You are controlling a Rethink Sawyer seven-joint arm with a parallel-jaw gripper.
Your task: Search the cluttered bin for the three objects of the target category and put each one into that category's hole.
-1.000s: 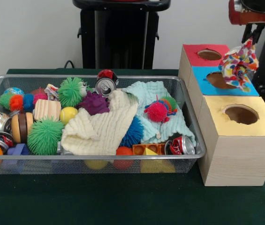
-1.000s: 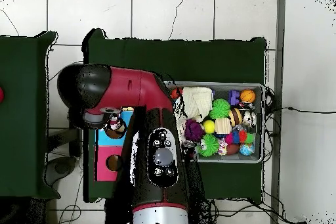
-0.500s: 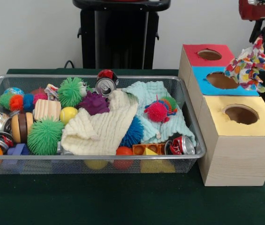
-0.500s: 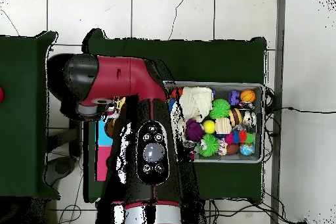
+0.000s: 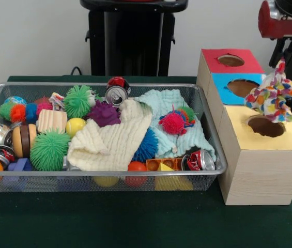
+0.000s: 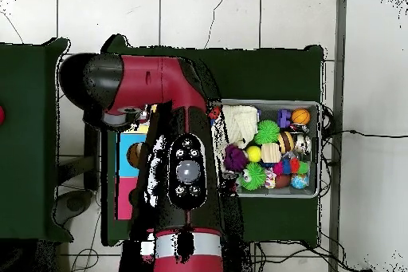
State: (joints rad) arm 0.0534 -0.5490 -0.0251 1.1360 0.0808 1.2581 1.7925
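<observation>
My gripper [image 5: 281, 63] comes down at the top right and is shut on a spotted white wad [image 5: 270, 98]. The wad hangs just above the far edge of the round hole [image 5: 266, 126] in the yellow-topped box [image 5: 262, 170], apart from it. The wire-mesh bin [image 5: 104, 173] lies to the left, full of toys. A small white scrap with coloured marks [image 5: 57, 99] lies at its back left; I cannot tell whether it is a wad. In the overhead view the arm [image 6: 187, 173] hides the gripper and wad, and the bin [image 6: 319, 151] shows on the right.
A blue-topped box [image 5: 226, 93] and a red-topped box [image 5: 213, 57] stand behind the yellow one. The bin holds spiky pom-pom balls [image 5: 50, 150], crushed cans [image 5: 201, 160], a cream cloth [image 5: 109, 142] and a pale blue cloth [image 5: 166, 103]. The black pedestal [image 5: 133, 39] stands behind.
The gripper has carried the wad from over the blue-topped box forward to just above the yellow box's hole. The bin's things have not moved.
</observation>
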